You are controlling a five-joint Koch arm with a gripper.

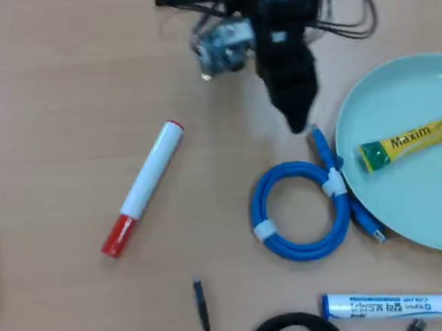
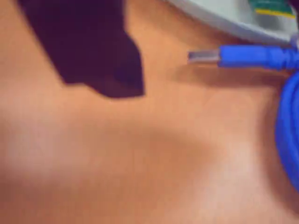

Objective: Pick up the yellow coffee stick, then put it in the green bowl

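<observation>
The yellow coffee stick [image 1: 411,140] lies flat inside the green bowl [image 1: 411,206] at the right of the overhead view, its green end pointing toward the bowl's left rim. My black gripper [image 1: 299,123] hangs over bare table just left of the bowl, tip pointing down the picture, with nothing held. It shows as one dark tapering shape, so the gap between the jaws is hidden. In the wrist view a single dark finger [image 2: 93,56] fills the upper left. The bowl's rim [image 2: 219,18] and the stick's green end [image 2: 273,7] sit at the top right.
A coiled blue cable [image 1: 302,209] lies against the bowl's left rim, its metal plug [image 2: 203,56] close to the gripper tip. A white marker with a red cap [image 1: 143,187] lies at left. A white-and-blue marker [image 1: 395,305] and a black cable [image 1: 291,328] are at the bottom edge.
</observation>
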